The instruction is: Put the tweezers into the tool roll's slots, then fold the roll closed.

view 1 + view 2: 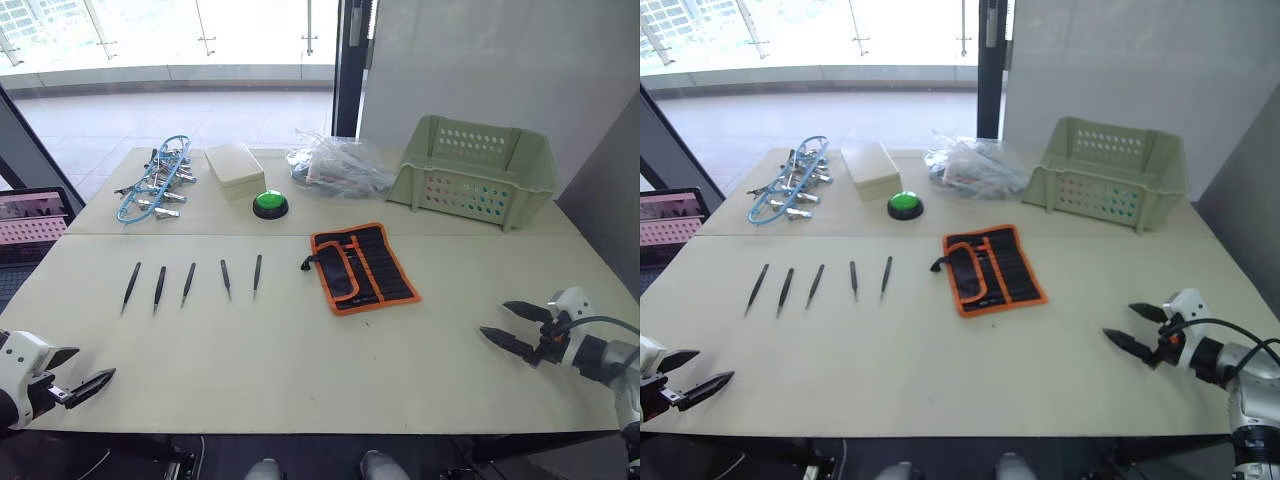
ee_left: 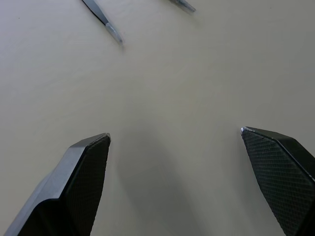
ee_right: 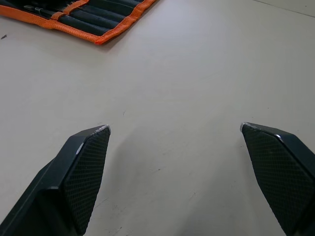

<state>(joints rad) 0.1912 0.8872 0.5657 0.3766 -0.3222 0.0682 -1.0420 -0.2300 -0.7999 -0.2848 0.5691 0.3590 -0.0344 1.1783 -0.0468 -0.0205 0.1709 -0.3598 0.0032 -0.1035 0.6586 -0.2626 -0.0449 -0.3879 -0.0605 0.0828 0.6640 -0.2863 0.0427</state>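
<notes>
Several slim black tweezers (image 1: 189, 282) lie side by side in a row on the table's left half. The tool roll (image 1: 362, 266), black with orange edging, lies unrolled flat at the centre, its row of slots (image 1: 380, 262) facing up and its strap (image 1: 318, 262) at its left end. My left gripper (image 1: 80, 372) hovers open at the near left corner, short of the tweezers; two tweezer tips (image 2: 110, 30) show ahead of it. My right gripper (image 1: 510, 325) stands open at the near right, apart from the roll, whose corner (image 3: 98, 22) lies ahead.
Along the far edge of the table (image 1: 320, 370) lie silver clips with blue cables (image 1: 155, 188), a beige box (image 1: 234, 166), a green button (image 1: 269, 203), a clear plastic bag (image 1: 338, 165) and a green basket (image 1: 472, 170). A laptop (image 1: 30, 225) sits off the table's left.
</notes>
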